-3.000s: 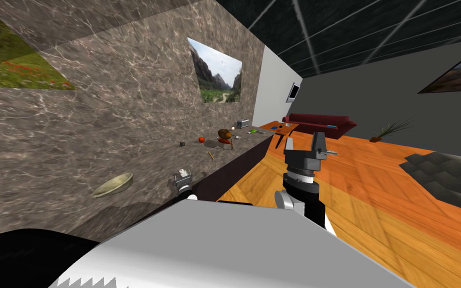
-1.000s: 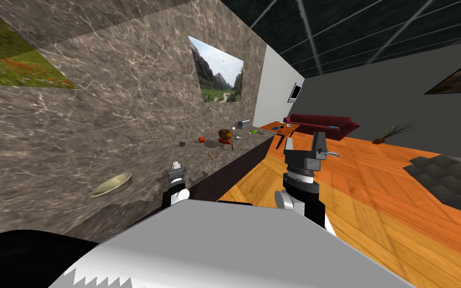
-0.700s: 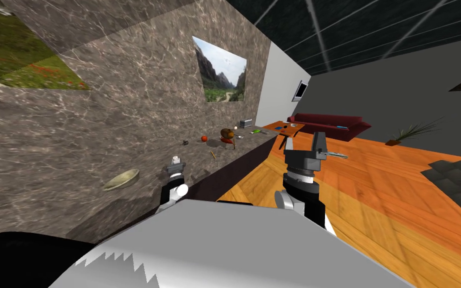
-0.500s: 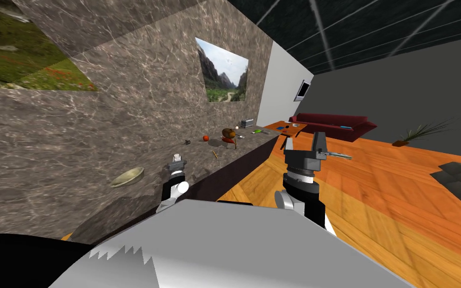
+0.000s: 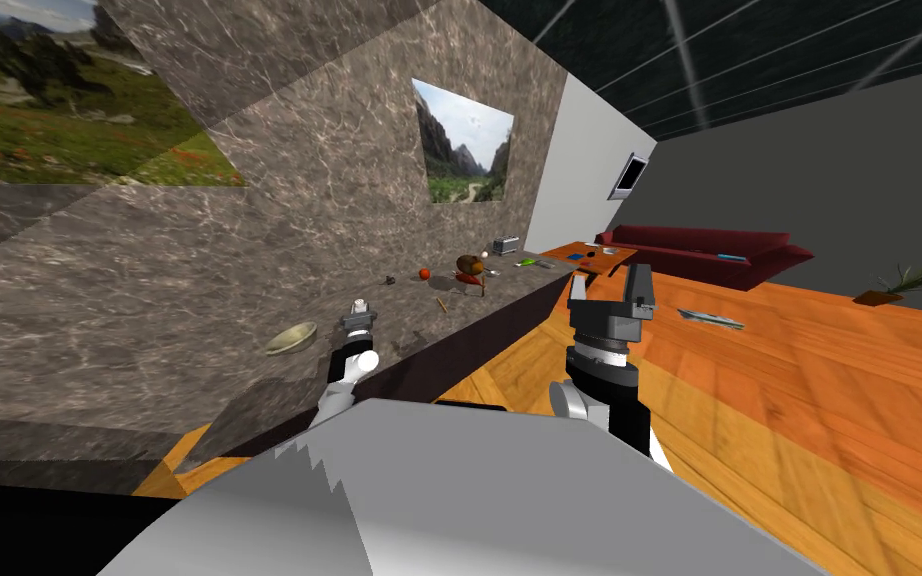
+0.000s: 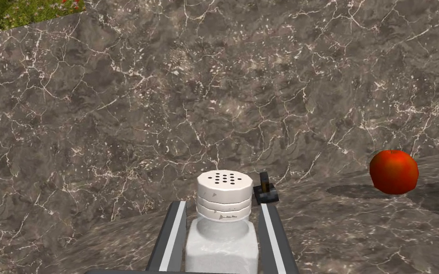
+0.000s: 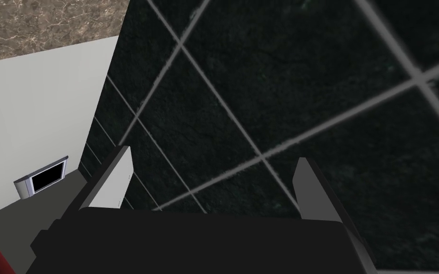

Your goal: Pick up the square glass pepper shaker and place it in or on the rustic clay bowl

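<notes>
My left gripper [image 6: 221,223] is shut on the pepper shaker [image 6: 223,209], a clear square body with a white round perforated cap. Both fingers press its sides. In the head view the left gripper [image 5: 358,318] holds the shaker [image 5: 357,304] upright over the marbled brown counter [image 5: 149,330]. The shallow olive-tan bowl [image 5: 291,338] lies on the counter just to the left of the shaker. My right gripper [image 5: 611,290] is raised over the floor, its fingers [image 7: 114,183] standing open with nothing between them.
A red apple [image 6: 394,171] and a small dark object [image 6: 266,190] lie on the counter beyond the shaker. Farther along are a brown round thing [image 5: 470,266], a toaster [image 5: 505,244] and small items. The counter's front edge drops to an orange wood floor [image 5: 749,400].
My head view has swung, shifting the bowl and counter rightward in the picture. The left gripper with the shaker has come up off the counter and now sits closer to the bowl. The right arm is unmoved.
</notes>
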You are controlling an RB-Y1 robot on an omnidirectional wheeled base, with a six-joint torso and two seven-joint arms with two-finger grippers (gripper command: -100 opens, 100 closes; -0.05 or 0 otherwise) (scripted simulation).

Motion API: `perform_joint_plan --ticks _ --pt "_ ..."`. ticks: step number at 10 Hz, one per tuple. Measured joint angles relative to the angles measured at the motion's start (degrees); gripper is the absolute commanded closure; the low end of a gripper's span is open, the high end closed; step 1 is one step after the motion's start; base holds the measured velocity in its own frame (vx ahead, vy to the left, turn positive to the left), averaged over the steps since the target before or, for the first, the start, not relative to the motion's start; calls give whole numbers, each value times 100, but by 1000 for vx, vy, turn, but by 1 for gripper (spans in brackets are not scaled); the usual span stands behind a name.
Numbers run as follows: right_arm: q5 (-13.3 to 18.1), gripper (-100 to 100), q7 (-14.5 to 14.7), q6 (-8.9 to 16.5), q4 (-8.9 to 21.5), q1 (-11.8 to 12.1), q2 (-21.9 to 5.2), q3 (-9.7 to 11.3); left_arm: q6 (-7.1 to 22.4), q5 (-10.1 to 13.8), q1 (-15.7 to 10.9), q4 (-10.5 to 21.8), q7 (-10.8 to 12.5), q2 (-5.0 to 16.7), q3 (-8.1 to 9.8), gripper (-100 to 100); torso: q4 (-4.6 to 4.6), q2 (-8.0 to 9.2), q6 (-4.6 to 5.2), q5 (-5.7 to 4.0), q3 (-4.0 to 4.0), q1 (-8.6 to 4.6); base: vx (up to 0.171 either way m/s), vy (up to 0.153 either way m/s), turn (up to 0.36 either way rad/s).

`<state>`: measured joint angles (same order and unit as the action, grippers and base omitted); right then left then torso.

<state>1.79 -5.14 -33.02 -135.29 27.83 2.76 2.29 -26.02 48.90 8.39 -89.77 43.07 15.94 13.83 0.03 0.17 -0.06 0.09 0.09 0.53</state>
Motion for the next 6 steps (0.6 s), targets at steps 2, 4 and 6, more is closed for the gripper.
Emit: perform_joint_plan --ticks 2,4,6 --pt "0 0 0 0 0 0 0 0 200 50 -276 215 109 132 20 100 1 3 1 3 2 9 -49 108 144" --pt "0 0 0 0 0 0 0 0 390 91 -522 458 234 292 19 100 1 5 -4 4 3 17 -50 110 150" --pt "0 0 0 0 0 0 0 0 649 143 -745 654 288 445 59 100 0 3 -3 2 1 14 -36 119 134"
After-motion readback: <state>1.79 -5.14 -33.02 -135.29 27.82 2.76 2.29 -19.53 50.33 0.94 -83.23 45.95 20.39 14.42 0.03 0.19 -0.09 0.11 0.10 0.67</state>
